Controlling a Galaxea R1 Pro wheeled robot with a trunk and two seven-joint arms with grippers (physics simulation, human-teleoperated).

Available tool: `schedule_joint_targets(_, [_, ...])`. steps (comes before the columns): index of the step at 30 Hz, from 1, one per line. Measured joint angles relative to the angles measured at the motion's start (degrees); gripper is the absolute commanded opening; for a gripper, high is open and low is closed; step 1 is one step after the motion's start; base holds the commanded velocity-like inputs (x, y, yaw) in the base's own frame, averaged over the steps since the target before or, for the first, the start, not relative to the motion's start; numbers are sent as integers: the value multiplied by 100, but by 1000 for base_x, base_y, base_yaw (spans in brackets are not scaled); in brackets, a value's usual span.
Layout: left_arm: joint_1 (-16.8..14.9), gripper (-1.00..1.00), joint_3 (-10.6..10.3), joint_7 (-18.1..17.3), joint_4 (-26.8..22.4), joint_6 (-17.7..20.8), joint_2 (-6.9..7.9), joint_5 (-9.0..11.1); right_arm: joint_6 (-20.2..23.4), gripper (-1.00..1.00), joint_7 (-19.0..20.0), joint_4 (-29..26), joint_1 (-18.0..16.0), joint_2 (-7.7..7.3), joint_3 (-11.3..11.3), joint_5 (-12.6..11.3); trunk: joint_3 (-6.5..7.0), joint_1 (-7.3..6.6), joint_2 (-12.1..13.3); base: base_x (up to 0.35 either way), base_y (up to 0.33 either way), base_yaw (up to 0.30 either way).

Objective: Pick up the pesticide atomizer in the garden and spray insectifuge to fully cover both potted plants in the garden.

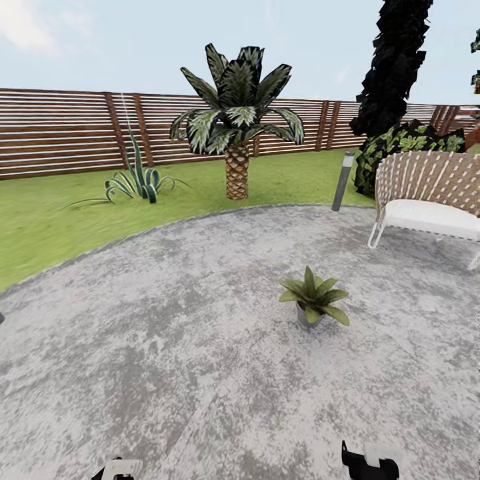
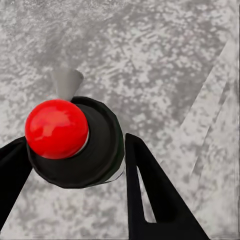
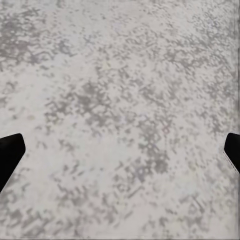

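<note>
The left gripper holds the atomizer; the right gripper gapes wide. One plant stands ahead on the patio; spraying seems not yet begun.

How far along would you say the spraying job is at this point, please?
Pickup looks done: the left tool holds the sprayer, its red knob and grey nozzle showing. The robot faces one potted plant on the grey patio. No spraying shows yet, so both plants remain. The right tool is open.
</note>
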Motion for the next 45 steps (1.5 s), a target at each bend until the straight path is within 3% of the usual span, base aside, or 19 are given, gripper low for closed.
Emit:
schedule_joint_targets(24, [0, -100, -1, -2, 1, 0, -5, 0, 0, 100, -2, 0, 0, 0, 0, 0, 0, 1, 0, 306, 72, -263])
schedule_joint_targets(36, [0, -100, -1, -2, 0, -9, 2, 0, 2, 100, 2, 0, 0, 0, 0, 0, 0, 3, 0, 42, 13, -263])
schedule_joint_targets(45, [0, -100, -1, -2, 0, -9, 2, 0, 11, 100, 1, -1, 0, 1, 0, 0, 0, 1, 0, 156, 253, -263])
